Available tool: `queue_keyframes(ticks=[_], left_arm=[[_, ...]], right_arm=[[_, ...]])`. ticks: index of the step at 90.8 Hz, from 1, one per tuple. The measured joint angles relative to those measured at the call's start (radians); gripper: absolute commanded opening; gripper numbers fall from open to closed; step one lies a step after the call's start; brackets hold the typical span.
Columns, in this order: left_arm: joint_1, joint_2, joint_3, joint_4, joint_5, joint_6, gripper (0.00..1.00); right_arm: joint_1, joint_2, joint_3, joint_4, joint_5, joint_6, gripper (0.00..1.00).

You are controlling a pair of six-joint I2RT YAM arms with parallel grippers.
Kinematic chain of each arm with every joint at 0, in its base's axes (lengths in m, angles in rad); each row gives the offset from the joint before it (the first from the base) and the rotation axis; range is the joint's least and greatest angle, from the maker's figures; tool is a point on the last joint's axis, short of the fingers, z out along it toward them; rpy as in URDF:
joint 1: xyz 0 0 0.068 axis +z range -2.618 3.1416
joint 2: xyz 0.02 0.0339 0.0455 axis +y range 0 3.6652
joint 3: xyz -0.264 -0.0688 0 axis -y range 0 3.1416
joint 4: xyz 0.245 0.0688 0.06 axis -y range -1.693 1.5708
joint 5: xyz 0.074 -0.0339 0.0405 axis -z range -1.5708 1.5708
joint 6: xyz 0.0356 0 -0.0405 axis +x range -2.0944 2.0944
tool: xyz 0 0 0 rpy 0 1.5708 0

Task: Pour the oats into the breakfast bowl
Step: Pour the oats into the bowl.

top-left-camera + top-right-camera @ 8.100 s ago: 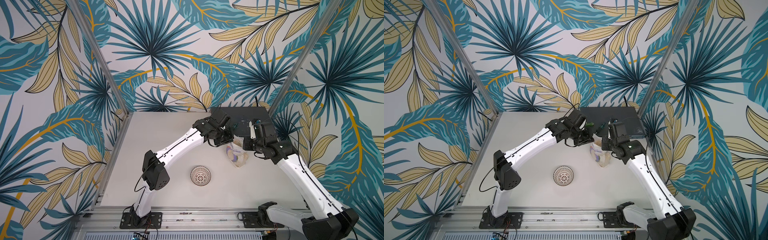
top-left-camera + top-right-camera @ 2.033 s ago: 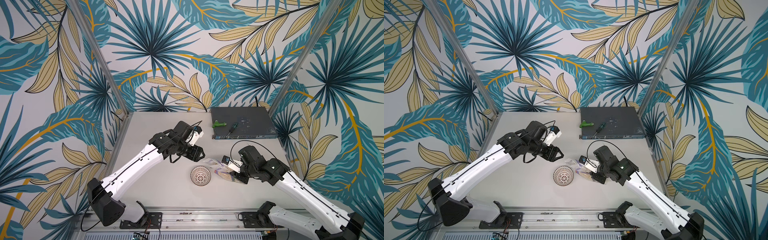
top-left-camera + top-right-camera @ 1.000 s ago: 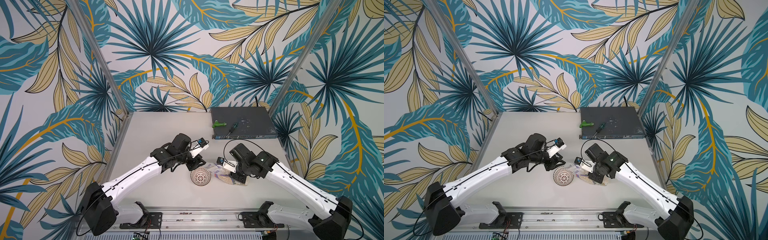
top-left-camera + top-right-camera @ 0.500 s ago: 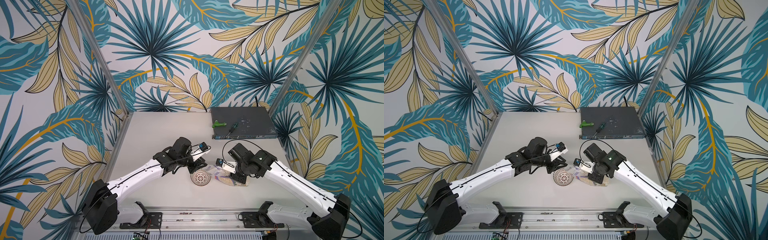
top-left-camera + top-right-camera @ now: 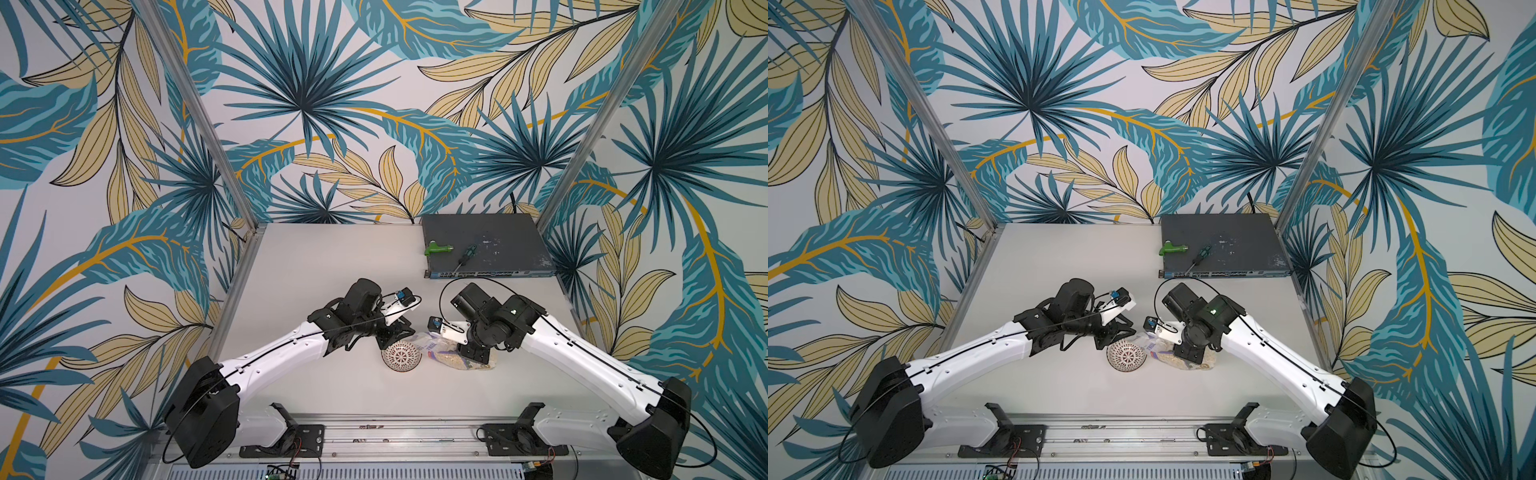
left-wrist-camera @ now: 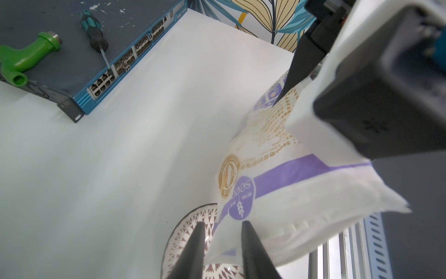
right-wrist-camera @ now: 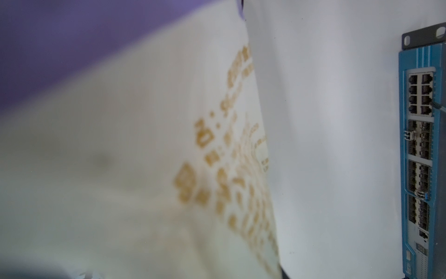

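The right fingers (image 6: 301,62) are clamping the oats bag (image 6: 289,174) partway along its length, one dark finger pressing into the printed film. They are holding the bag tilted, so that its crimped end is hanging just above the breakfast bowl (image 6: 188,218). In both top views the bowl is sitting on the worktop (image 5: 316,270) between the two arms. Its star and lattice pattern is showing bare, so no oats (image 5: 451,359) are lying in it; the pale flakes are lying in the part of the bag nearest the right arm, just beside the bowl. The left fingers (image 6: 198,244) are standing only narrowly apart with a corner of the bag's film lying between them, and I cannot tell whether they are actually pinching it. The step in hand appears to be getting a second hold on the bag's end so it can be opened over the bowl, since the seal is looking unbroken where it shows. The next move is probably calling for a firm pinch on that corner and a pull against the right-hand grip. The far end would then need lifting so the flakes slide down. The network switch (image 5: 486,245) is sitting well apart at the back.
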Motion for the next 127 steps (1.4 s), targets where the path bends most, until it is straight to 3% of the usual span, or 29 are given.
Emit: queue_keyframes(ticks=[28, 84, 115, 127], left_arm=[[0.0, -0.073, -0.039, 0.008, -0.074, -0.006, 0.33], [-0.006, -0.04, -0.038, -0.039, 0.01, 0.037, 0.32], [-0.008, 0.02, -0.013, -0.015, 0.023, 0.036, 0.28], [-0.009, 0.028, -0.006, -0.008, 0.044, 0.031, 0.21]], right_arm=[[0.0, 0.001, -0.008, 0.001, 0.01, -0.004, 0.0], [0.002, 0.003, -0.009, 0.001, 0.013, -0.011, 0.0], [0.017, 0.052, 0.002, -0.01, 0.017, -0.016, 0.0], [0.023, 0.08, 0.022, -0.027, 0.04, -0.019, 0.0]])
